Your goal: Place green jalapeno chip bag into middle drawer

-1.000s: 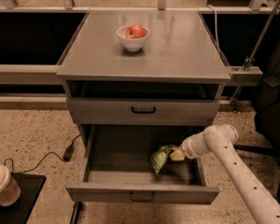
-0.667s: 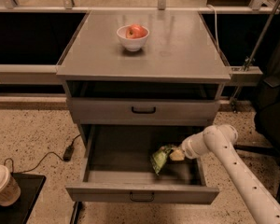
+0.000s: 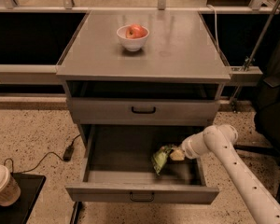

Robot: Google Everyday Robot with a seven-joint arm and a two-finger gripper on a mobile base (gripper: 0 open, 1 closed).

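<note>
Your middle drawer (image 3: 113,158) stands open below the shut upper drawer front (image 3: 102,110). Inside it, at its right, the gripper (image 3: 177,154) is at the green jalapeno chip bag (image 3: 159,159). A white bowl (image 3: 132,42) sits well above.

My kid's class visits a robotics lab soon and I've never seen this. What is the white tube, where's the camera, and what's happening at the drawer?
The white tube is a robot arm ending in a gripper. The single picture looks down at the front of a grey cabinet; where the camera is mounted isn't known. On top sits a white bowl holding a red apple. Below, one drawer front is closed and the middle drawer is pulled open. The gripper reaches into it from the right, at the green jalapeno chip bag inside. Whether it grips the bag, I cannot tell. A lidded paper cup sits at lower left.
</note>
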